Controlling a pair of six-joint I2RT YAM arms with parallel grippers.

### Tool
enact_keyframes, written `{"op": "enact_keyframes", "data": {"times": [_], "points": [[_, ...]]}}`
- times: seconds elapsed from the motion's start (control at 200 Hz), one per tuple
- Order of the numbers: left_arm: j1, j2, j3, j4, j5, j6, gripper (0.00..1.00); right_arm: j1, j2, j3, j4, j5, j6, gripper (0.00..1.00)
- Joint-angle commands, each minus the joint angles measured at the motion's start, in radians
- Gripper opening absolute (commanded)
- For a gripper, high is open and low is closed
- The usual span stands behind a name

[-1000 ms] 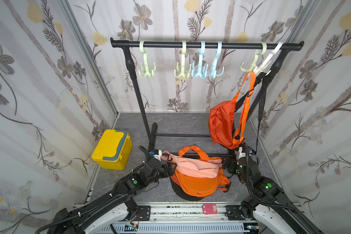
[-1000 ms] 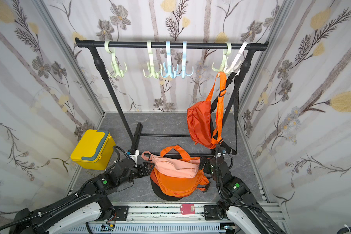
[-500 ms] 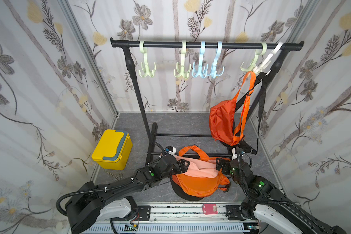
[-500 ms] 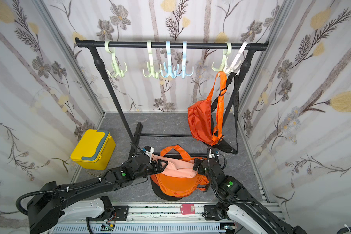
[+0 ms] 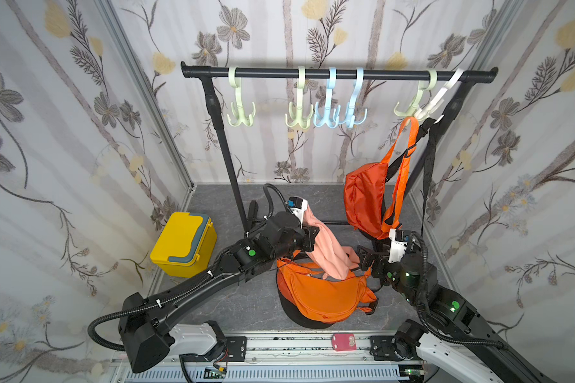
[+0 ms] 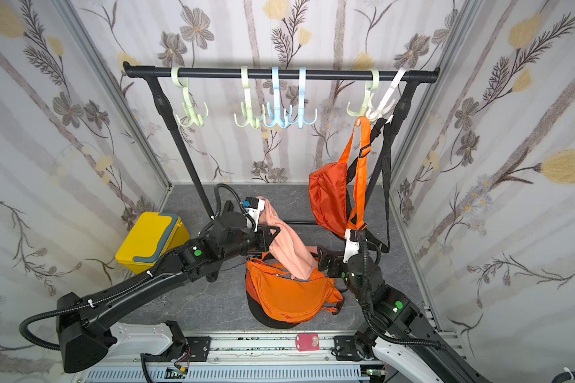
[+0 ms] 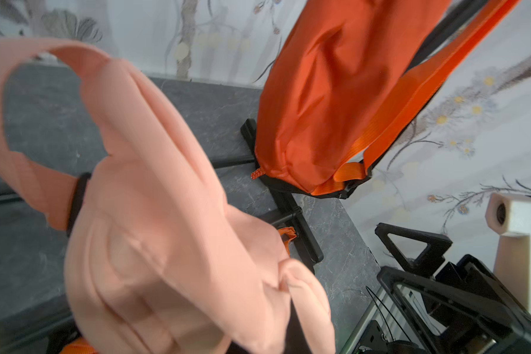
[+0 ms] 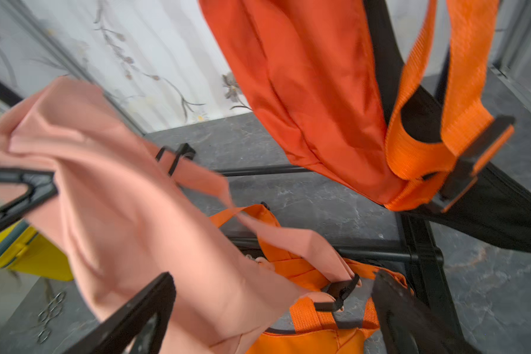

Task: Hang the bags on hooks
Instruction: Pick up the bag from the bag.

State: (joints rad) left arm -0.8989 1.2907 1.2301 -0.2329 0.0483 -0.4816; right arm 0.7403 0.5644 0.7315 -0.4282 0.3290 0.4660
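**Left pincer**: jaws together, clamped on the upper end of the pink bag.

**Pink bag**: task item. It slants down from the left pincer toward the right pincer. Its top fold lies against the left wrist camera mount. Its lower end rests on the orange bag below. A strap loop stands out beyond the grip.

**Right pincer**: jaws wide apart, holding nothing. It is just beside the pink bag's lower end; whether they touch cannot be told. In the right wrist view, pink cloth shows behind one finger.

**Orange bag on the floor**: below and between the two pincers, lying on a flat black item.

**Hanging orange bag**: directly above and behind the right pincer, its strap on a pale green hook. Its bottom hangs just above the right wrist.

**Black strap**: hangs from a white hook, alongside the hanging orange bag.

**Rack bar**: high above both pincers.

**Rack upright**: just behind the left pincer.

**Rack foot bars**: on the floor beneath the pink bag.

**Hooks above the left pincer**: two pale green and two pale blue.

**Yellow box**: on the floor on the outer side of the left arm, well apart from the pincer.

**Small red tag**: on the base rail, nearer the base than both pincers.
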Motion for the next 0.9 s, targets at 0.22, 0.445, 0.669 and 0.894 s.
{"op": "enact_keyframes", "data": {"times": [0.22, 0.445, 0.669, 0.894], "points": [[0.022, 0.023, 0.456, -0.510, 0.474, 0.388, 0.00, 0.004, 0.017, 0.198, 0.087, -0.397, -0.263, 0.99], [0.021, 0.088, 0.480, -0.876, 0.068, 0.443, 0.00, 0.004, 0.033, 0.266, 0.101, -0.252, -0.332, 1.00], [0.015, 0.049, 0.455, -0.885, 0.032, 0.459, 0.00, 0.004, 0.148, 0.187, 0.127, -0.203, -0.341, 0.99], [0.004, 0.039, 0.456, -0.883, 0.011, 0.473, 0.00, 0.004, 0.318, 0.110, 0.226, -0.184, -0.371, 0.99]]}}
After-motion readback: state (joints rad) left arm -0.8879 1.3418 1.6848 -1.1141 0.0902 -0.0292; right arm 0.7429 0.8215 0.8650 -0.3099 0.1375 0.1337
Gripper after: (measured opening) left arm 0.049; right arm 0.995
